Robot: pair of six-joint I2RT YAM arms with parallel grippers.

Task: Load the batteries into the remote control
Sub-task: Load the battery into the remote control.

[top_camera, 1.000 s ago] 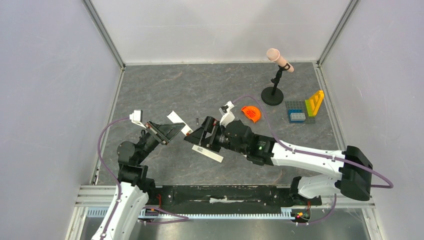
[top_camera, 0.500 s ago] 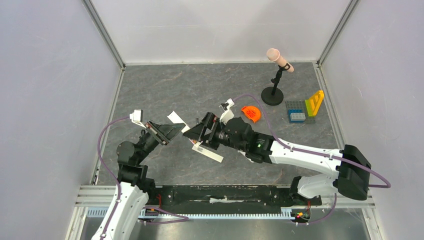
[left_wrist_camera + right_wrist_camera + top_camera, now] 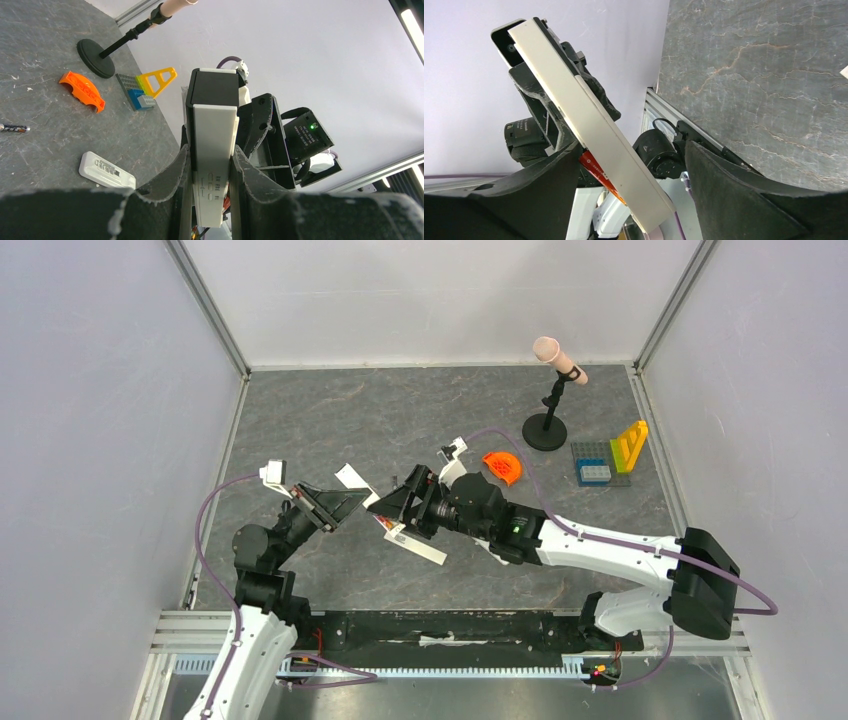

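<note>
Our left end effector is gripping the remote control, partway closed, with its pads on the two long edges, and is holding the white bar up off the surface. Our right end effector is standing wide apart astride the same remote control, one finger on either side and gripping nothing that we can see. An orange-red battery is showing against the remote control's underside. We cannot tell whether it is lying in the recess or only resting beside it.

We are judging this to be the seating step. To do it well, we are wanting the left grip firm so the remote control is not twisting. We are also wanting the right finger to press the battery squarely into the remote control's recess, not sideways off its edge. A second battery is lying on the surface well apart from the remote control, and a shorter white block is lying nearer to it.
</note>
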